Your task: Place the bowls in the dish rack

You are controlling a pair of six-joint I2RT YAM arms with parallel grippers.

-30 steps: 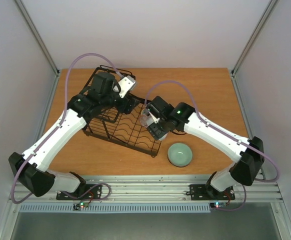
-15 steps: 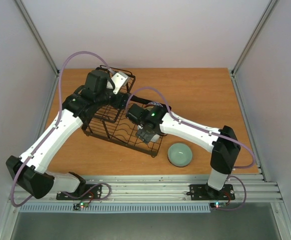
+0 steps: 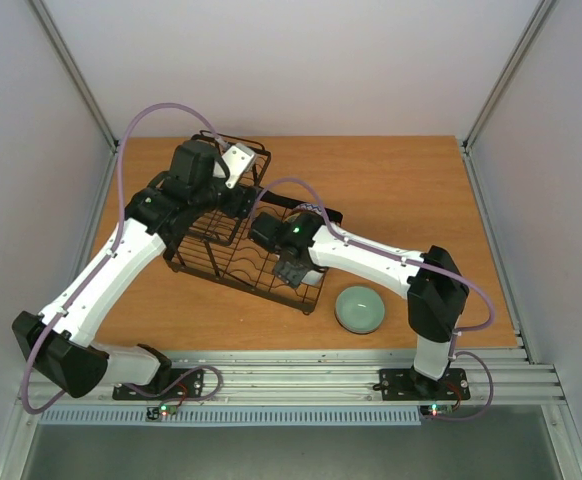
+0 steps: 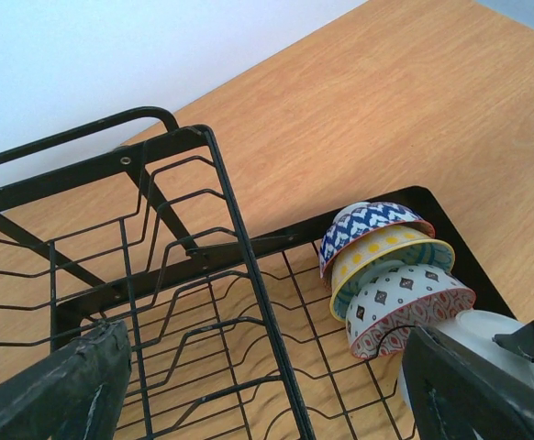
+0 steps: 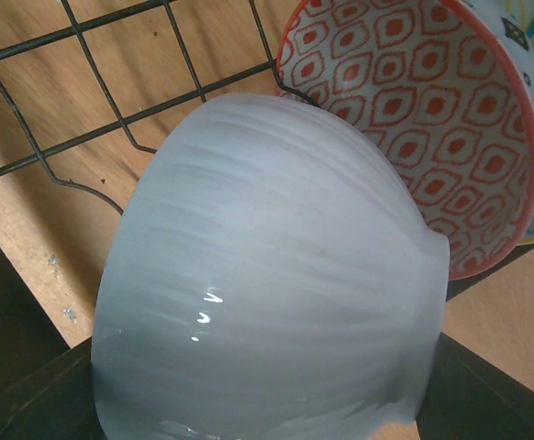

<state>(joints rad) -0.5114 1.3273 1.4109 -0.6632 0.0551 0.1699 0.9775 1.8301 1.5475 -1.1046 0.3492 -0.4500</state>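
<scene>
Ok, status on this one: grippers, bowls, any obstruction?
Left gripper open, empty, over the dish rack. Right gripper shut on white bowl, beside red-patterned bowl in rack. Pale green bowl on table, not yet loaded. No obstruction seen.

no readable text, no labels, no brand marks, no numbers on anything in view

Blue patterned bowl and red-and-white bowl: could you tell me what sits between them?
The yellow bowl stands on edge between them, seen in the left wrist view.
</scene>
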